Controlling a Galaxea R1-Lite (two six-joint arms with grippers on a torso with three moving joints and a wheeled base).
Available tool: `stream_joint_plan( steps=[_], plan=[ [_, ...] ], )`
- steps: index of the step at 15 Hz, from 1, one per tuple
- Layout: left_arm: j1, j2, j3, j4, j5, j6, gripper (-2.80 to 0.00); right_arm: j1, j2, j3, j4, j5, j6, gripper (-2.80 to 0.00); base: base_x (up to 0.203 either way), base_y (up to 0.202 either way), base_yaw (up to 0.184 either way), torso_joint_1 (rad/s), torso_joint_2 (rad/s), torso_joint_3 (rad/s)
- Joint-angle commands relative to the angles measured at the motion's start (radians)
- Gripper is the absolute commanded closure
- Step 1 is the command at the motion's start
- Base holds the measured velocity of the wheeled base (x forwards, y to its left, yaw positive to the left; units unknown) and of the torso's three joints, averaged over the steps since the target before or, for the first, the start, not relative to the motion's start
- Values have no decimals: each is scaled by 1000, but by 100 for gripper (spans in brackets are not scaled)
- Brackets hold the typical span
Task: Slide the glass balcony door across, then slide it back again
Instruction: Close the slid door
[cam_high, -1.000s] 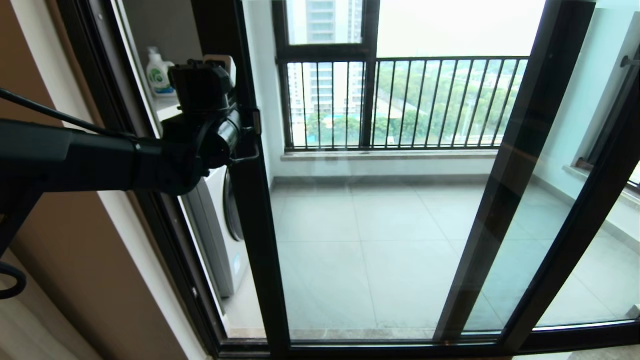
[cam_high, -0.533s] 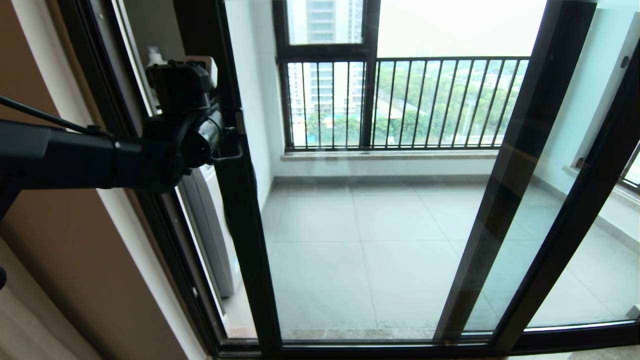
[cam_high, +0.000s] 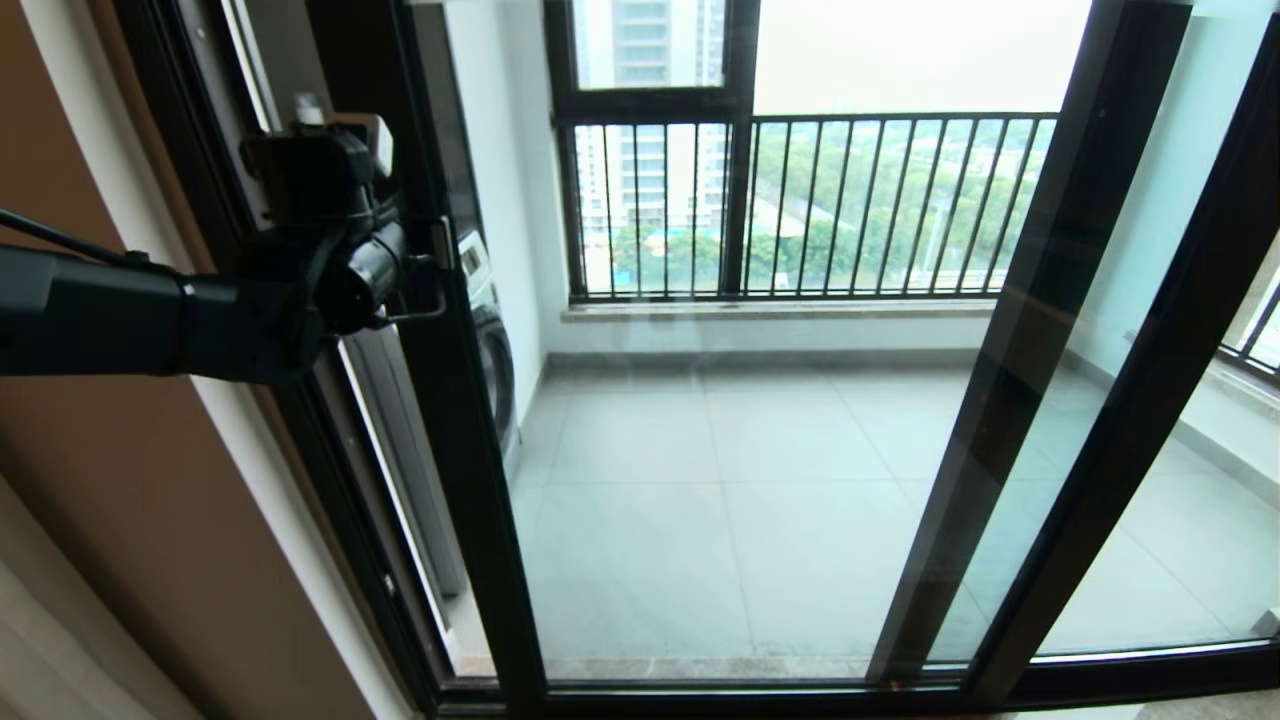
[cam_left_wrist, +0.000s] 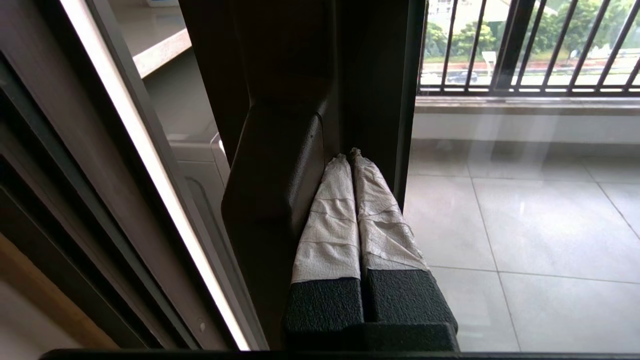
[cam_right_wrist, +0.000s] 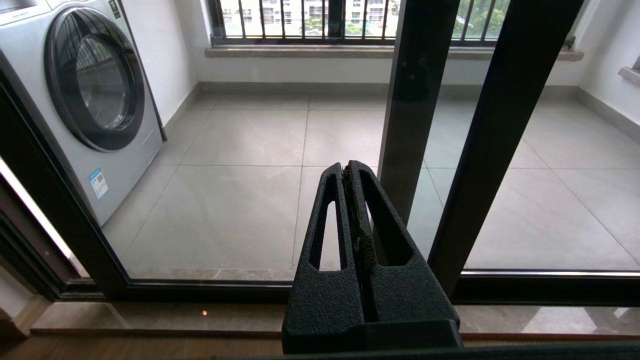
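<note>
The glass balcony door (cam_high: 750, 470) is a tall clear pane in a black frame. Its left upright (cam_high: 455, 450) stands close to the door jamb (cam_high: 230, 200). My left gripper (cam_high: 425, 285) is shut, its white-taped fingers (cam_left_wrist: 332, 220) pressed together and tucked between the black bar handle (cam_left_wrist: 275, 190) and the upright (cam_left_wrist: 370, 100), holding nothing. In the left wrist view the left gripper's tips (cam_left_wrist: 348, 156) touch the frame. My right gripper (cam_right_wrist: 348, 167) is shut and empty, low before the door's bottom track, out of the head view.
A second black-framed glass panel's upright (cam_high: 1020, 350) stands behind the door at the right. A washing machine (cam_right_wrist: 100, 80) sits on the balcony at the left, a railed window (cam_high: 800, 200) at the back. Brown wall (cam_high: 120, 520) borders the jamb.
My left arm has moved to the left with the door's handle upright. The door's right upright has shifted left too, and the gap at the jamb has narrowed.
</note>
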Motion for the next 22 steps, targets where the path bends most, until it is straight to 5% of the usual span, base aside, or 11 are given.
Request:
stream_joint_plan(
  steps=[1,13,22],
  plan=[
    [29,-6,3,-3,-1,-2,0,1,1,12,-1,1,-1,0,0,0,0,0,0,0],
    [203,8,3,-3,-97,-2,0,0,1,12,-1,1,-1,0,0,0,0,0,0,0],
    [242,10,0,-3,-117,-2,0,0,1,12,-1,1,-1,0,0,0,0,0,0,0]
  ],
)
